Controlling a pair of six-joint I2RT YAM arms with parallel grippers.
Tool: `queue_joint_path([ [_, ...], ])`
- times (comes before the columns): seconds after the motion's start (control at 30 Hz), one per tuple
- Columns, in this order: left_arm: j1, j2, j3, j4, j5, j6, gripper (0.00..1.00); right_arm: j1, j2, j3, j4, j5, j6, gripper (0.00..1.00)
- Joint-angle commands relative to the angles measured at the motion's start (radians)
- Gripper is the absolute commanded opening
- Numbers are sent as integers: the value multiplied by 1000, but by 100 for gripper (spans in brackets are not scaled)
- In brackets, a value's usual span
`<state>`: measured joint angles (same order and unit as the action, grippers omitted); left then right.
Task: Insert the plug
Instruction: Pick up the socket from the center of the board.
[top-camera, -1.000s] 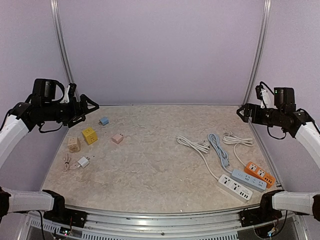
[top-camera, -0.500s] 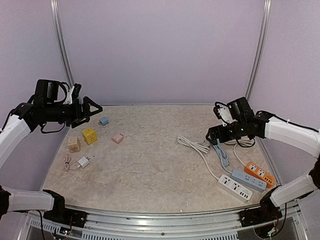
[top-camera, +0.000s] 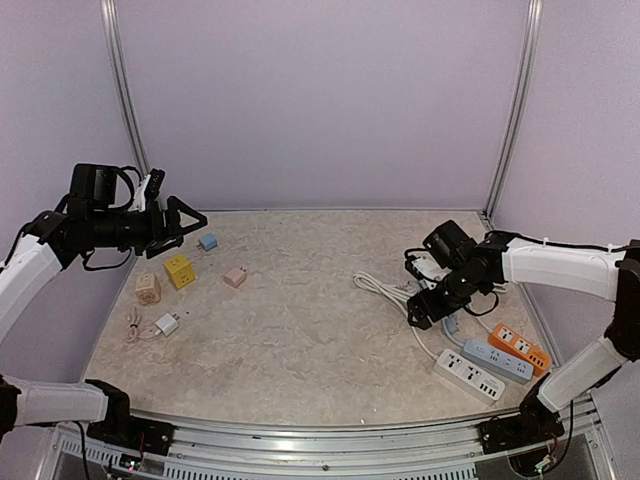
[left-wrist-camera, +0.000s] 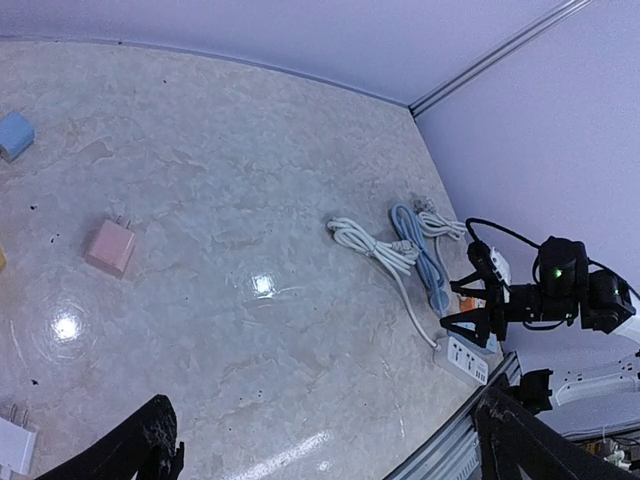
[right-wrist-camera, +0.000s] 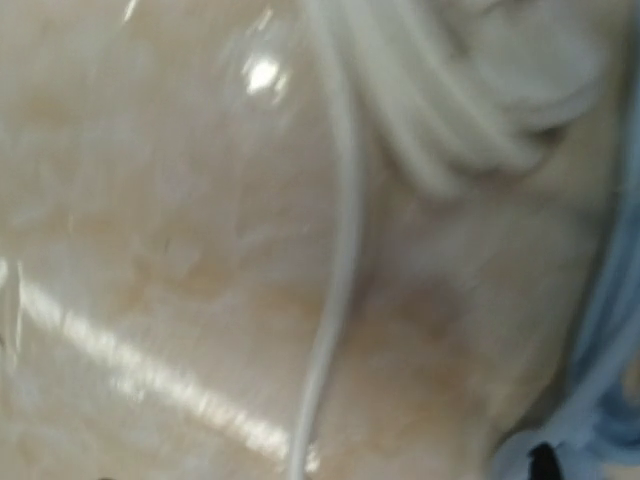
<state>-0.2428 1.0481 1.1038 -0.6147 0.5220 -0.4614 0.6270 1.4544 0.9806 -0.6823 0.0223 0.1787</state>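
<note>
i've swung the right gripper (top-camera: 422, 312) down from the right wall, now low over the white cord (top-camera: 385, 288).

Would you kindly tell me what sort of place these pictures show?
A robot test cell, most likely: plain lilac walls with metal rails enclose a marble-patterned table, where power strips and plug adapters are laid out like practice pieces.

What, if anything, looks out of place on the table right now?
Nothing stands out. The white power strip, blue power strip and orange power strip lie side by side at near right with cords bundled; the adapters sit scattered at left, none visibly damaged.
</note>
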Motion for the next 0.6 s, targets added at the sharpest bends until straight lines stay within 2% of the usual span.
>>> queue_joint_path([
  [0.0, -5, -2, -15, 18, 10, 13, 99, 64, 51, 23, -97, -5, 2, 85],
  [0.33, -5, -6, -17, 21, 10, 3, 99, 95, 128, 43, -243, 101, 60, 81],
  [0.57, -5, -8, -18, 20, 13, 6, 99, 95, 140, 54, -278, 95, 72, 77],
])
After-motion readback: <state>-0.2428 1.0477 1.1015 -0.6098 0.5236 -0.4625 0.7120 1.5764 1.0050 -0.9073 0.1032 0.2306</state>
